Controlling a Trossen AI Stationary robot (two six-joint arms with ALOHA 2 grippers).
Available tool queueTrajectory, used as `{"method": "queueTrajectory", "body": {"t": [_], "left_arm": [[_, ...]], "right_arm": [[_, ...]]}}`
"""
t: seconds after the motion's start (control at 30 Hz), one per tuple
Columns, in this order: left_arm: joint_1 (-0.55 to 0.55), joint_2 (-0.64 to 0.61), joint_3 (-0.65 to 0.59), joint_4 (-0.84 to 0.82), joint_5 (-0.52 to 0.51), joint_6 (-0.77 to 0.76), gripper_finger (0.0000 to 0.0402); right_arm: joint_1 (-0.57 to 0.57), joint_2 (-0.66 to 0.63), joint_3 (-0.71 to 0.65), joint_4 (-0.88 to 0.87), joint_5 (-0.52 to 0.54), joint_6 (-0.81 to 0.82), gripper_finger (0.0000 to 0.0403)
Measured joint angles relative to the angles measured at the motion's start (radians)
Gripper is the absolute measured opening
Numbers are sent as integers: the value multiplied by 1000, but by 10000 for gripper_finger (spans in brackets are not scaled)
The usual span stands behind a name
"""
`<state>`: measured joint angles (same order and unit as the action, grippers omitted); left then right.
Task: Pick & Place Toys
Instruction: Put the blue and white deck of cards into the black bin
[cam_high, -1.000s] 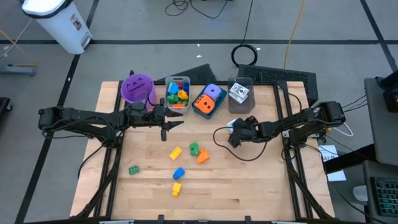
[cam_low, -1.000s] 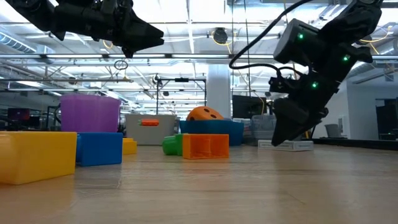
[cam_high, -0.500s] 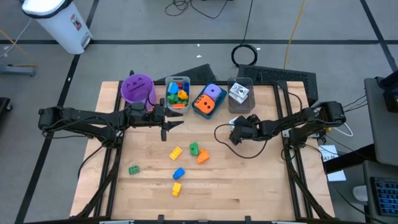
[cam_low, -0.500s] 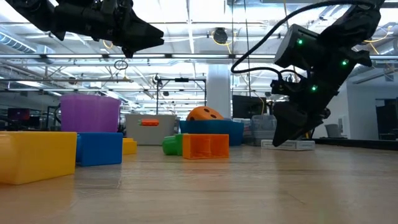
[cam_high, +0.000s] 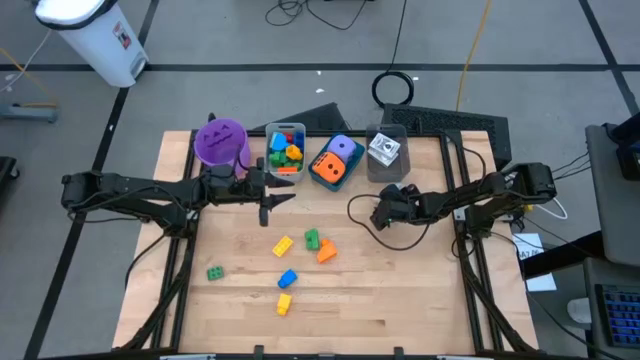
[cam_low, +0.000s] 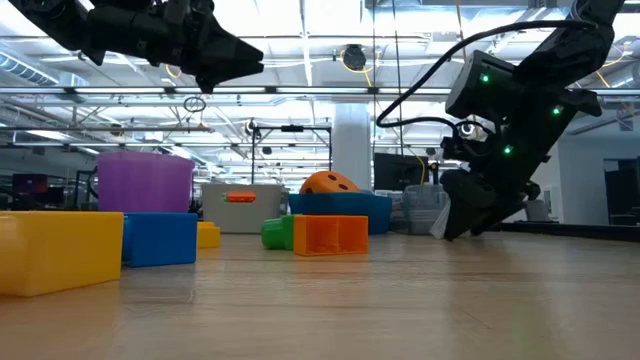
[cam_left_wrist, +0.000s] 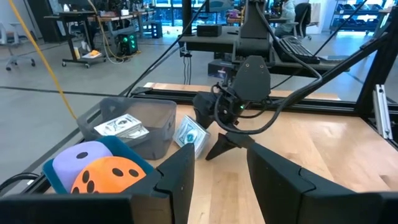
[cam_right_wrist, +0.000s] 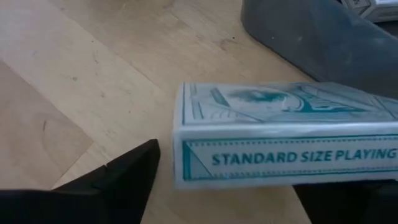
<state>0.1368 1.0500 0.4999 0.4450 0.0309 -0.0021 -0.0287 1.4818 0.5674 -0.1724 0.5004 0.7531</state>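
Note:
A white printed box of playing cards with teal lettering stands tilted on one edge on the table in front of the grey bin. It shows again in the left wrist view. My right gripper slants down over it, open, one finger on each side. My left gripper hangs open and empty above the table near the bins. Loose bricks lie mid-table: yellow, green, orange, blue. My right gripper comes at the printed box slanting down from the table's right side, its fingers astride the box's long side. One finger lies at the box's lower edge; whether it touches I cannot tell. The other finger stands clear of it.
Along the far edge stand a purple cup, a clear bin of bricks, a blue bin with dice and the grey bin. Another yellow brick and a green one lie toward the near left.
My right gripper has sunk and shifted a little toward the table's right edge. The printed box, which lay flat under it, has tipped up onto one edge.

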Motion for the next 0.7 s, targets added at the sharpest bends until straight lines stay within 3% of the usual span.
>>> {"method": "queueTrajectory", "body": {"t": [0.3, 0.7], "left_arm": [[0, 0, 0, -6, -7, -1, 152], [0, 14, 0, -5, -7, 1, 152]], "right_arm": [[1, 1, -1, 36, -6, -73, 279], [2, 2, -2, 88, 41, -359, 273]]}}
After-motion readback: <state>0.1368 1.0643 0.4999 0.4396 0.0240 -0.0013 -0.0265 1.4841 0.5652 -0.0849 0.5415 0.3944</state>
